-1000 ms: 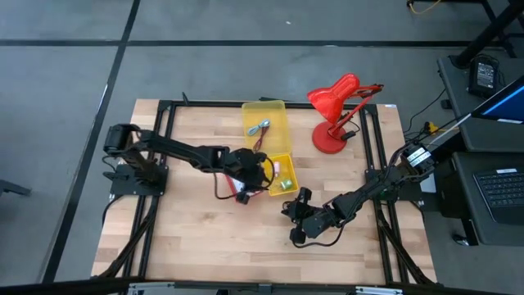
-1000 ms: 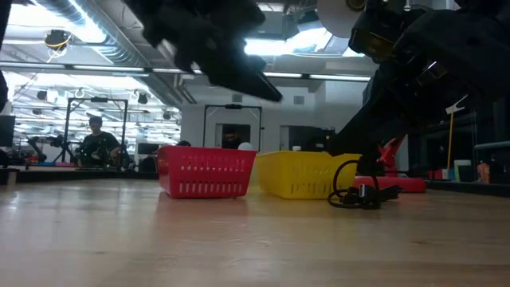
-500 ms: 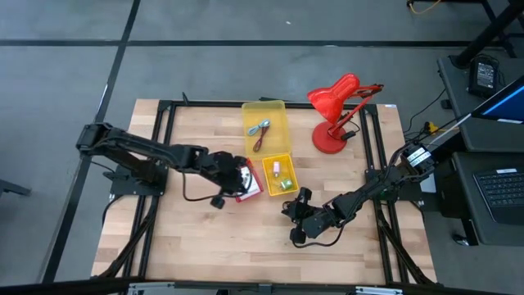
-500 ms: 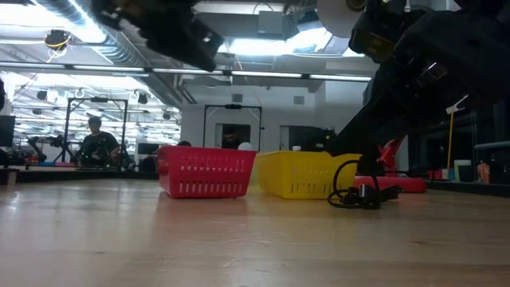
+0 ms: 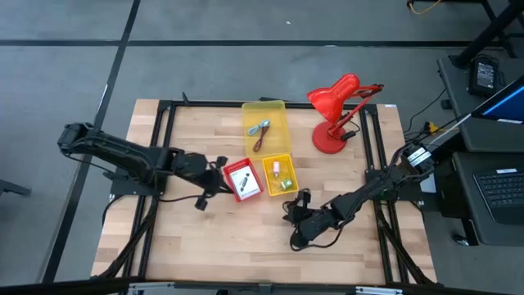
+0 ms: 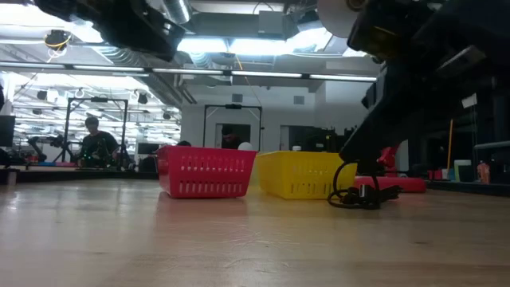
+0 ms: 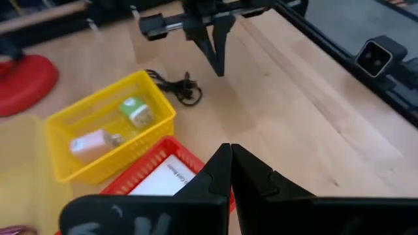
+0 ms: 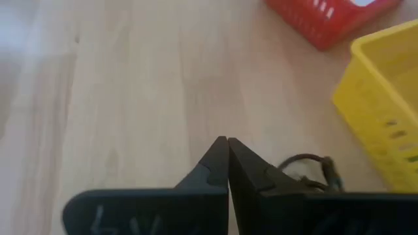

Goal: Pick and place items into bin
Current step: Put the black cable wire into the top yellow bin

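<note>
— Hands first: where are yours, and what are they doing?

— My left hand point(image 5: 214, 185) is pressed closed with nothing in it, hovering over the tabletop point(image 5: 205, 246) just at nine o'clock of the red basket point(image 5: 242, 179). My right hand point(image 5: 304, 201) is closed too, also empty, its tips down near the black cable point(image 5: 301, 197).

— Where exactly is that cable?

— Loose on the wood, just at six o'clock of the small yellow basket point(image 5: 279, 174). From my right wrist I see its loop point(image 8: 305, 167) right ahead of my closed fingers point(image 8: 225, 166), beside the yellow basket wall point(image 8: 385, 104). I cannot tell whether my fingertips touch it.

— And the other items?

— A white printed packet point(image 5: 241, 180) lies flat in the red basket. The small yellow basket, close to the red one at its three o'clock side, holds a green piece point(image 7: 135, 109) and a pink piece point(image 7: 91, 141). At twelve o'clock of those, the larger yellow bin point(image 5: 265, 124) holds a dark red cord point(image 5: 260, 141) and a blue-and-silver tool point(image 5: 259, 128).

— Anything else on the tabletop?

— A red desk lamp point(image 5: 335, 111) at two o'clock of the baskets, well apart from both hands.
</note>
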`<action>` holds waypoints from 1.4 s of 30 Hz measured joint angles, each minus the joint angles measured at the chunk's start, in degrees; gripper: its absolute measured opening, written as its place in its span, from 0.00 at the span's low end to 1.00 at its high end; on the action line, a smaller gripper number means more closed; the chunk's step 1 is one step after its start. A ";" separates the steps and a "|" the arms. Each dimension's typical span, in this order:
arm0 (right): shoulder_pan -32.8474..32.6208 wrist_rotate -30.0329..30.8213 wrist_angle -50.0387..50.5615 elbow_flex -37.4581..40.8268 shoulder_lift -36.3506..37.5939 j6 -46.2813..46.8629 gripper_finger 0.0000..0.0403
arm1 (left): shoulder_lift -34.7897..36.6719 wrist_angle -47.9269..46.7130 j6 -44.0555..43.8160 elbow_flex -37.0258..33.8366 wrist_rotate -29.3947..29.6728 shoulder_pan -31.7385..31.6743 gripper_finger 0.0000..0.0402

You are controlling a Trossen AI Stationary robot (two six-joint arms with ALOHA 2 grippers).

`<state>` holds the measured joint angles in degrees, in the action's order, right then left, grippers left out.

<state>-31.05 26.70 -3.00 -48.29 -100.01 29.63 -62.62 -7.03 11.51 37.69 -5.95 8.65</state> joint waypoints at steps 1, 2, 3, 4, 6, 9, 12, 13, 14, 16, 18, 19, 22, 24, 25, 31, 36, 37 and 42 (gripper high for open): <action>0.01 0.03 2.74 -1.22 0.16 0.05 0.00 | 1.43 -0.01 -0.13 -0.81 1.24 0.34 0.00; 0.01 0.10 6.19 -2.64 0.26 0.31 0.00 | 2.96 -0.06 -0.44 -1.58 2.65 0.70 0.00; 0.03 0.15 9.92 -4.20 0.28 1.31 0.00 | 4.33 0.11 -0.95 -2.33 4.31 1.11 0.00; 0.03 0.17 14.26 -5.88 0.28 2.12 0.00 | 5.68 0.41 -1.49 -3.19 5.87 1.45 0.00; 0.03 0.21 23.01 -9.25 0.37 4.39 0.00 | 8.12 1.35 -2.64 -5.03 8.07 2.25 0.00; 0.03 0.27 32.96 -13.37 0.46 6.84 0.00 | 11.33 3.52 -2.86 -7.77 8.35 3.50 0.00; 0.03 0.28 39.46 -15.78 0.46 7.43 0.00 | 13.64 4.28 -3.71 -10.04 9.10 4.67 0.00; 0.03 0.28 40.27 -16.15 0.46 7.43 0.00 | 14.20 5.04 -4.11 -10.70 9.62 5.02 0.00; 0.03 0.26 40.88 -16.33 0.46 7.43 0.00 | 14.78 5.92 -4.52 -11.42 9.98 5.38 0.00; 0.03 0.26 42.02 -16.33 0.46 6.96 0.00 | 15.58 6.43 -4.94 -12.41 10.73 6.01 0.01; 0.15 0.25 42.63 -16.33 0.46 6.00 0.00 | 15.88 6.40 -5.45 -12.73 11.58 6.59 0.01; 0.30 0.25 42.68 -16.31 0.46 5.84 0.00 | 15.90 6.49 -5.87 -12.77 11.99 6.83 0.01; 0.85 0.15 42.82 -16.32 0.46 3.54 0.00 | 15.90 6.53 -6.46 -12.77 12.46 7.36 0.01; 1.00 -0.46 42.81 -16.32 0.46 0.77 0.00 | 15.90 6.53 -6.45 -12.77 12.52 7.74 0.01; 1.08 -0.73 42.81 -16.31 0.46 -0.31 0.01 | 15.90 6.55 -6.45 -12.77 12.50 7.88 0.01; 1.78 -1.06 42.81 -16.31 0.43 -0.26 0.10 | 15.90 6.53 -7.97 -12.76 12.49 8.70 0.01; 1.71 -1.41 43.01 -16.31 0.24 -0.15 0.21 | 15.90 6.49 -7.96 -12.77 12.48 9.35 0.01; 1.73 -1.43 43.05 -16.31 0.24 -0.15 0.23 | 15.90 6.47 -7.96 -12.75 12.48 9.35 0.01; 1.95 -1.40 43.11 -16.02 0.24 -0.16 0.30 | 15.88 6.47 -7.95 -12.75 12.50 9.34 0.01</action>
<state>-29.11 25.31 40.11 -64.31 -99.77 29.47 -46.74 -0.56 3.55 24.95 6.55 17.99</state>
